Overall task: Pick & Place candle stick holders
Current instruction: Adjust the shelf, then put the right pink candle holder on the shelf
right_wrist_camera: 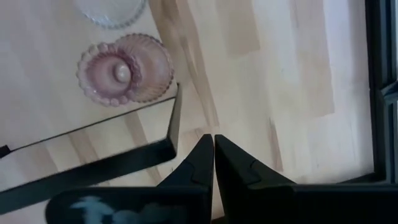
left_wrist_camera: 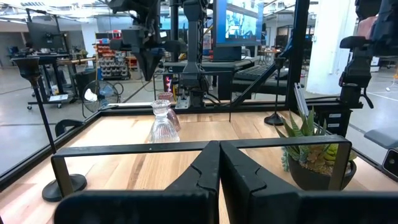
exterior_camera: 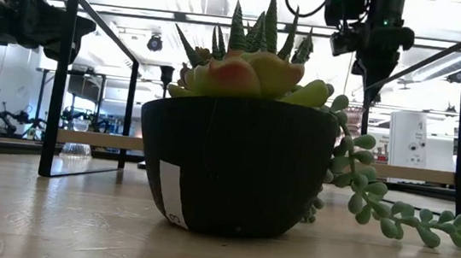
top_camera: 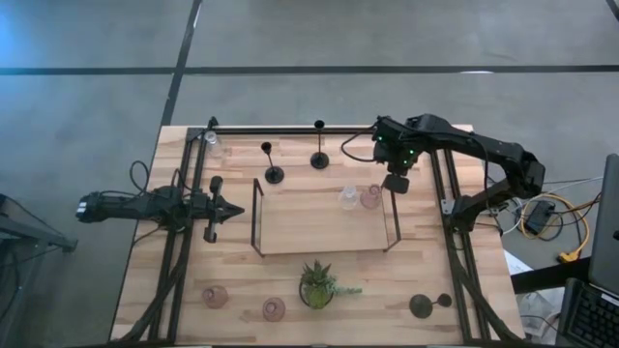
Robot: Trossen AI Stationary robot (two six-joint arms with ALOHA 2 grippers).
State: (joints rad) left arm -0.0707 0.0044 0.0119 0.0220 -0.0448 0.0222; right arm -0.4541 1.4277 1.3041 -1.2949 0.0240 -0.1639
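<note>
right gripper [top_camera: 397, 184] hovering upper right of centre in the high view, fingers clenched, empty; pink holder [top_camera: 370, 196] just lower-left, inside tray [top_camera: 258, 217], stem axis upright. left gripper [top_camera: 232, 208] clenched, farther.

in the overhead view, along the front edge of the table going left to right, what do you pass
pink glass holder → second pink glass holder → potted plant → black holder standing upright
</note>
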